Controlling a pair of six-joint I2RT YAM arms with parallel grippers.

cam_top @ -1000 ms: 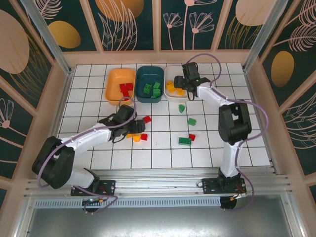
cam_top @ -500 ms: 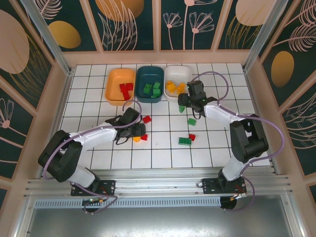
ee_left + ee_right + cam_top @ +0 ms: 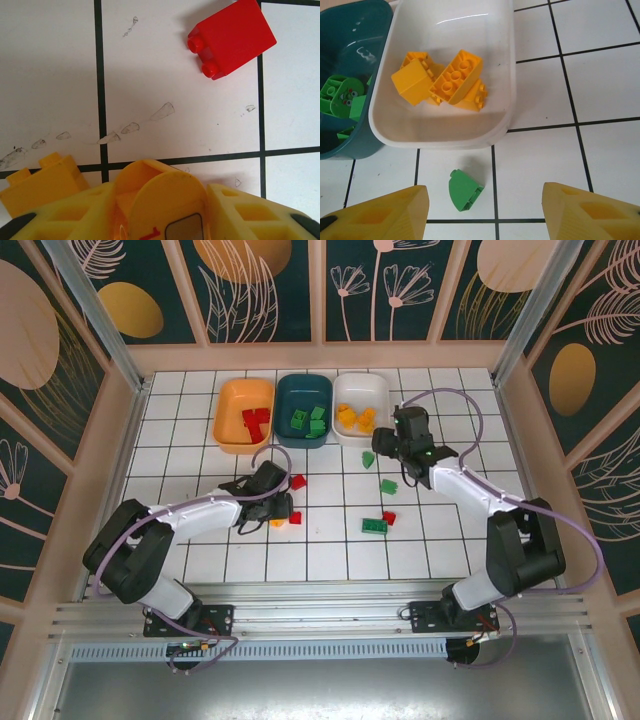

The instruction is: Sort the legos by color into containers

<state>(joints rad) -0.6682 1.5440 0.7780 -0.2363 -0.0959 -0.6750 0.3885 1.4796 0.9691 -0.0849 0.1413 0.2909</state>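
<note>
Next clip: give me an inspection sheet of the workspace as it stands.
Surface: white tiled table; grey smudges near the left hand.
Job's things: orange tub holds red bricks, teal tub green bricks, white tub yellow bricks; red, green and yellow loose bricks lie on the tiles.
Clutter: nothing seen.
Hands: left hand's fingers against a curved yellow brick; right hand open over a single green brick beside the white tub.
Cables: purple cables loop along both arms.
Surroundings: leaf-patterned panel walls; metal rail at the near edge.

arms (image 3: 195, 512): white links, black joints | cables (image 3: 441, 391): lilac, looping | fingers (image 3: 380, 212): yellow plastic, hollow pockets
</note>
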